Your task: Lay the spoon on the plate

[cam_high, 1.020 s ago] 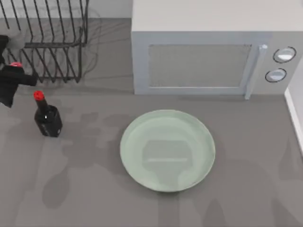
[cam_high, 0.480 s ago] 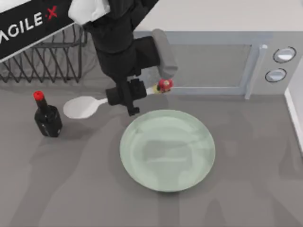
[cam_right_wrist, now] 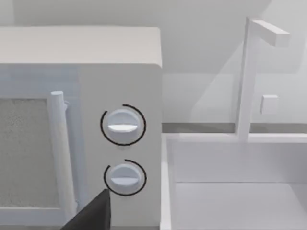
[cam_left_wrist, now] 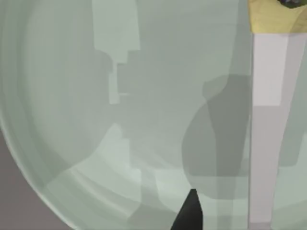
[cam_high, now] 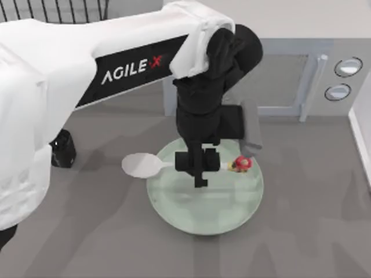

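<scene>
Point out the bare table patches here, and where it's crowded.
Free: grey table right of the pale mint-green plate, and in front of it. Crowded: left gripper holding the white spoon over the plate, near the grey microwave.

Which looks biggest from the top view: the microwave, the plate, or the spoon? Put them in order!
1. Microwave, biggest, though the arm covers part of it.
2. Plate.
3. Spoon, smallest; it looks nearly as long as the plate is wide, but far thinner.

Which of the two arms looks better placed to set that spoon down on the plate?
The left: its gripper already holds the spoon by the handle over the plate, bowl overhanging the rim.
</scene>
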Tool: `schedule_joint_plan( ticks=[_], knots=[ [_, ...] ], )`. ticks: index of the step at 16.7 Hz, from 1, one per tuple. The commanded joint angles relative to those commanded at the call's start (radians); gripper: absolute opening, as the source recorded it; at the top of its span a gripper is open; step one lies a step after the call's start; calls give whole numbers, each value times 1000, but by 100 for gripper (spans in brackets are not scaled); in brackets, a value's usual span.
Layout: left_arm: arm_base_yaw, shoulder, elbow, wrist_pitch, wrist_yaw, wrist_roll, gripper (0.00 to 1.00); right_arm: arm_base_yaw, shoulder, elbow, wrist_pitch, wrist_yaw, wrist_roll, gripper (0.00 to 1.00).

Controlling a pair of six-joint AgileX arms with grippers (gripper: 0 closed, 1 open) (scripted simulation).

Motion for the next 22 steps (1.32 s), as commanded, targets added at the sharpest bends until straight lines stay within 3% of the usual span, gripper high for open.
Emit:
schedule_joint_plan(
  ticks=[22],
  knots=[
    [-71,-67,21,136,32,58,0,0,0,0,0,0,0,100]
  ],
)
